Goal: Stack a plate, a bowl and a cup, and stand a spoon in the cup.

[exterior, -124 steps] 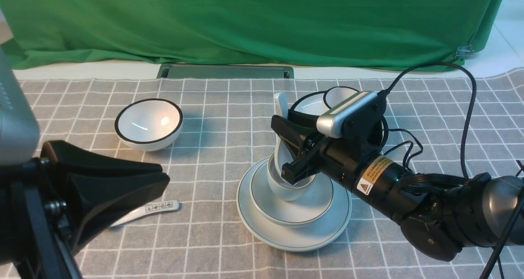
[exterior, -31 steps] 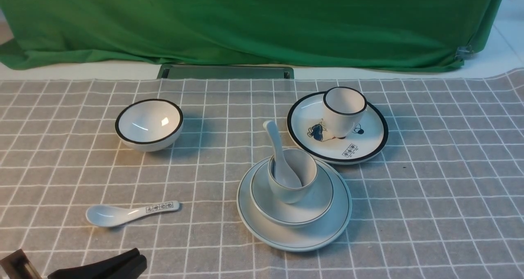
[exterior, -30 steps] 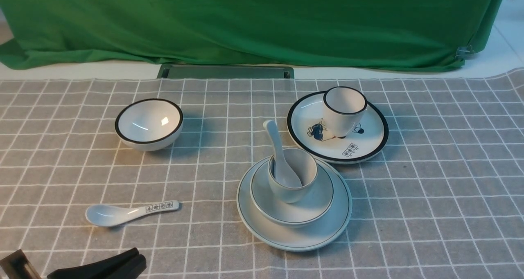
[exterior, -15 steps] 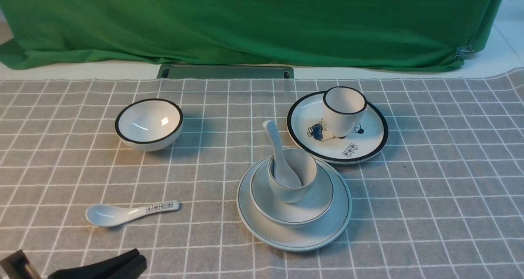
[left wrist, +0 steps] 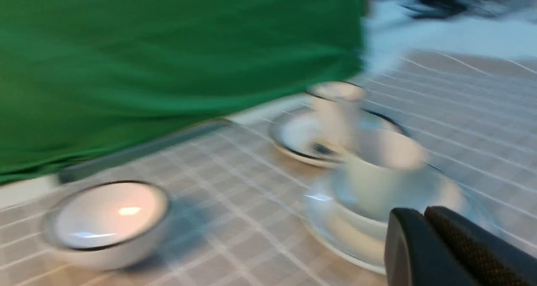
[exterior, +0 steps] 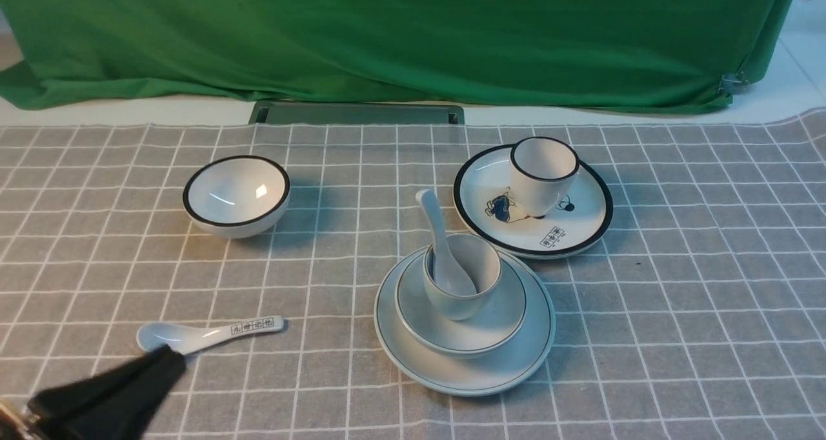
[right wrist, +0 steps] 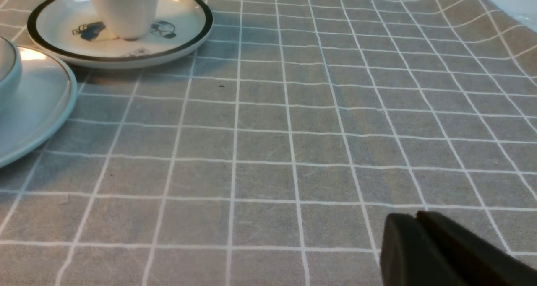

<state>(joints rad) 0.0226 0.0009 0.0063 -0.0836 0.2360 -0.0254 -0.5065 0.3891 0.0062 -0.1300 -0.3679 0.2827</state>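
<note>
- Left hand point(left wrist: 419, 214): near left, fingers pressed together, nothing pinched.
- Labelled spoon point(exterior: 210, 335): left side of the worktop point(exterior: 310, 375), lying flat, handle to the right; partly behind left hand in front view.
- Black-rimmed bowl point(exterior: 236, 191): far left, upright.
- Plate point(exterior: 461, 380): centre, flat on worktop. Bowl point(exterior: 471, 338) on it, cup point(exterior: 457, 306) upright in bowl.
- Spoon point(exterior: 440, 233): standing in cup, scoop down, handle leaning far and left.
- Black-rimmed plate point(exterior: 523, 237): far, right of centre, just beside plate; black-rimmed cup point(exterior: 542, 182) upright on it.
- Right hand point(right wrist: 413, 215): only in its wrist view; fingers shut.
</note>
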